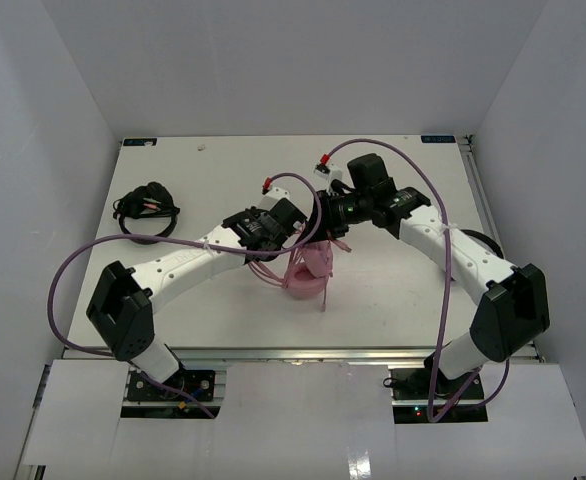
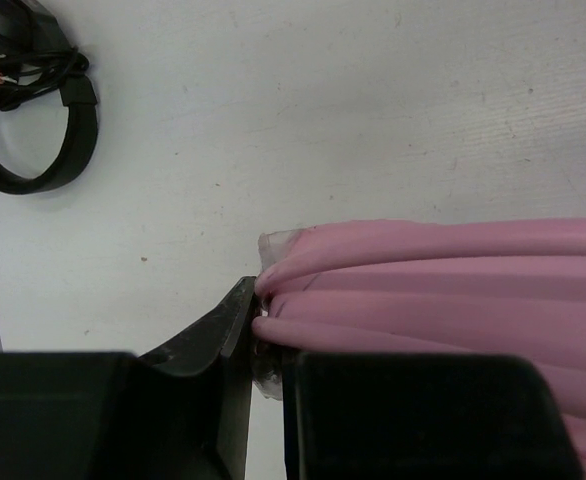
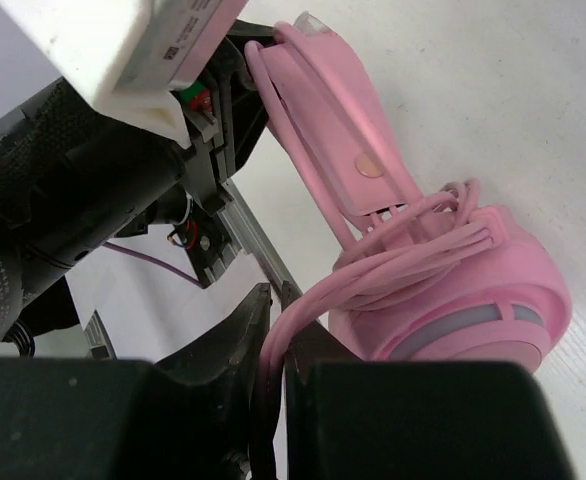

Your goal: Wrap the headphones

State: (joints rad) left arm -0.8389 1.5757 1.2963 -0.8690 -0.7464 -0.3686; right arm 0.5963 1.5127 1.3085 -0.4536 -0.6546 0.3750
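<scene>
The pink headphones (image 1: 308, 270) are held up over the middle of the table, between my two arms. One ear cup (image 3: 463, 290) hangs above the table with the thin pink cable (image 3: 413, 250) looped around it and the headband (image 3: 343, 120) rising above. My left gripper (image 2: 258, 300) is shut on the top of the headband together with some cable strands (image 2: 443, 290); from above it (image 1: 298, 238) sits just left of the headset. My right gripper (image 3: 281, 300) is shut on the cable, which runs between its fingers toward the cup; from above it (image 1: 331, 222) hangs over the headset.
A black headset (image 1: 145, 206) lies at the far left of the table, also in the left wrist view (image 2: 33, 150). A second black headset (image 1: 485, 240) lies partly hidden behind my right arm. White walls enclose the table on three sides.
</scene>
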